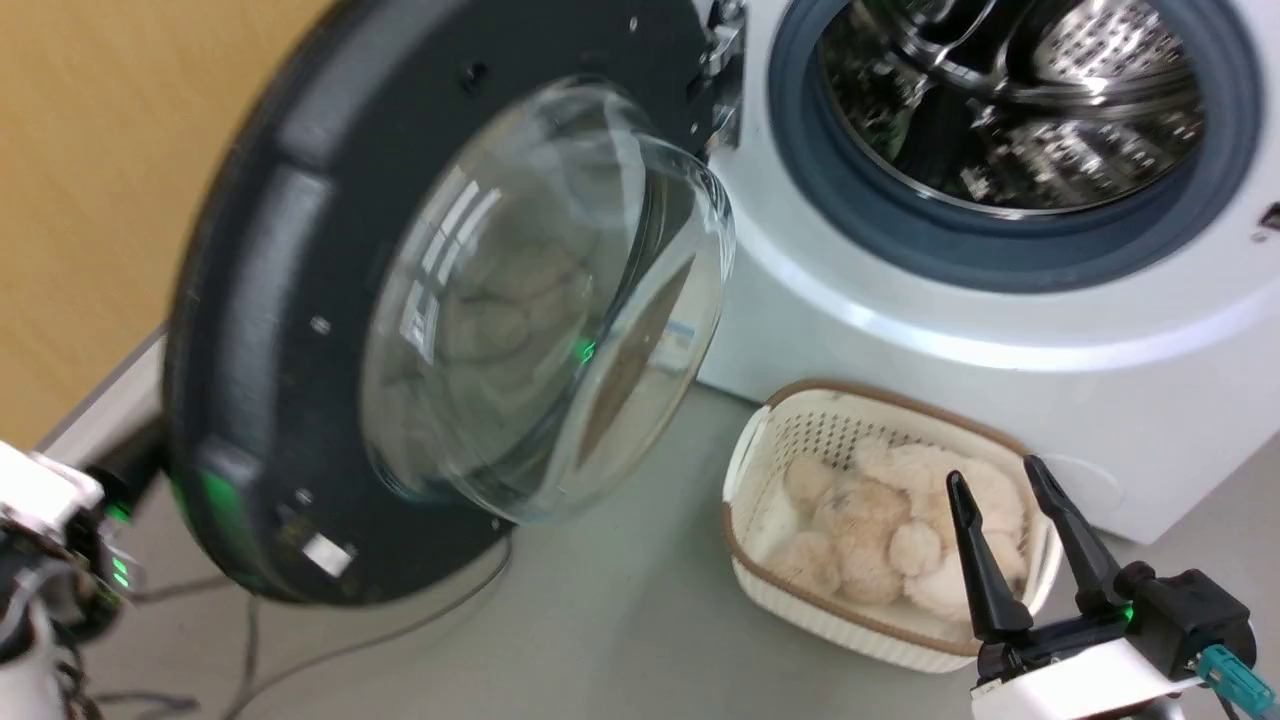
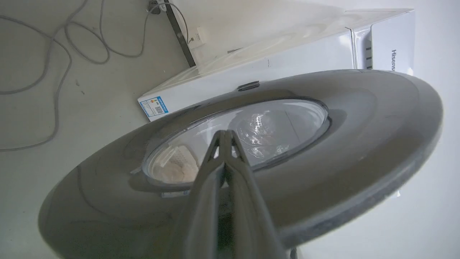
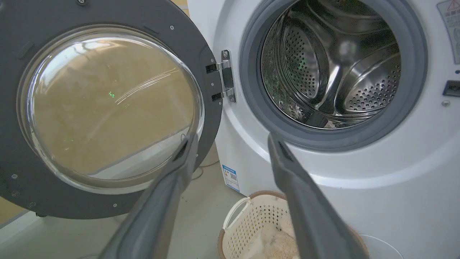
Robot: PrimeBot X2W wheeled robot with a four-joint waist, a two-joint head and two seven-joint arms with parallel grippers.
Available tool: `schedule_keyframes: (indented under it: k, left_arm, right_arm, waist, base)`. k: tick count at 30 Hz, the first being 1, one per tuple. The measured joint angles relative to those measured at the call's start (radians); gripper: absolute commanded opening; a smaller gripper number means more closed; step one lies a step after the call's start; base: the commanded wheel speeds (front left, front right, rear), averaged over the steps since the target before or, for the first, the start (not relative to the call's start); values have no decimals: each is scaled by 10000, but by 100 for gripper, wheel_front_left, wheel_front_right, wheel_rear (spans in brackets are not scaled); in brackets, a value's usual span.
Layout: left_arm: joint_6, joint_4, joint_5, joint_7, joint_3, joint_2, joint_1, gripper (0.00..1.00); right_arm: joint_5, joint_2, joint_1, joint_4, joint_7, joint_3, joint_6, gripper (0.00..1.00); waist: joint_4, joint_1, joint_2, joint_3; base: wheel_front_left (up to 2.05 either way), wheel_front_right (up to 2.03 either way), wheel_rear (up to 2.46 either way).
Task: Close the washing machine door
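The washing machine door (image 1: 300, 330) is seen swung wide open, hung by its metal hinge (image 3: 224, 77) at the left edge of the washing machine (image 1: 900, 330) front, with its matte black inner side and bulging glass bowl turned towards the head camera. In the left wrist view the door's glossy outer face (image 2: 359, 126) is shown, and the left gripper (image 2: 225, 133) is laid over its window with both fingers pressed together and nothing held; whether the door is touched cannot be told. The right gripper (image 1: 995, 475) is held on the inner side, well apart from the door, with its fingers spread and empty, above a cream basket (image 1: 760, 470) of fluffy beige stuff that is set on the floor (image 1: 620, 620) at the foot of the machine front. The steel drum (image 3: 334, 64) is exposed inside its grey rubber ring. The letters "Hisens" (image 2: 393, 60) are read on the machine, cut by the door's edge. A blue label with a QR code (image 2: 155, 107) is stuck at a lower corner of the machine's side; its print is too small to be read, as is a sticker (image 3: 451, 28) at the front's upper right corner.
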Motion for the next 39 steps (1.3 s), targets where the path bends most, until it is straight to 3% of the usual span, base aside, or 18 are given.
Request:
schedule_keyframes:
  k: [7, 12, 18, 21, 28, 31, 39]
  left_arm:
    - [221, -1452, -173, 1156, -759, -754, 1511, 0]
    - [389, -3229, -272, 1737, -1868, -1768, 2976, 0]
    - [867, -4057, -1095, 1751, -2780, -2094, 3907, 0]
    - [936, -4194, -1557, 1244, -3475, -2146, 4409, 0]
    - [736, -3528, -2589, -1074, -4924, -2165, 4362, 0]
    - [397, -2966, -2742, -2088, -5488, -2165, 3795, 0]
    - [23, -1749, -3287, -3948, -6261, -2184, 2221, 0]
  right_arm:
    - [-4, 324, 197, 58, 0, -268, 0, 100]
    - [-46, 414, 347, 128, -2, -537, 0, 100]
    - [-90, 403, 407, 140, -2, -587, 0, 100]
    - [-98, 366, 400, 128, 0, -499, 2, 100]
    - [-90, 228, 358, 44, -2, -422, 0, 100]
    - [-67, 245, 266, -29, -2, -387, 2, 100]
    - [-8, 349, 186, -50, 0, -322, 2, 100]
  waist:
    - [-470, 0, 0, -569]
    - [-1149, -1, 0, -863]
    - [-1879, -1, 0, -943]
    - [-2415, 0, 0, -902]
    - [-3822, 0, 0, -606]
    - [-4685, 0, 0, -337]
    - [-6310, 0, 0, 189]
  base:
    - [0, 0, 0]
    - [0, 0, 0]
    - [0, 0, 0]
    - [0, 0, 0]
    - [0, 0, 0]
    - [0, 0, 0]
    - [0, 0, 0]
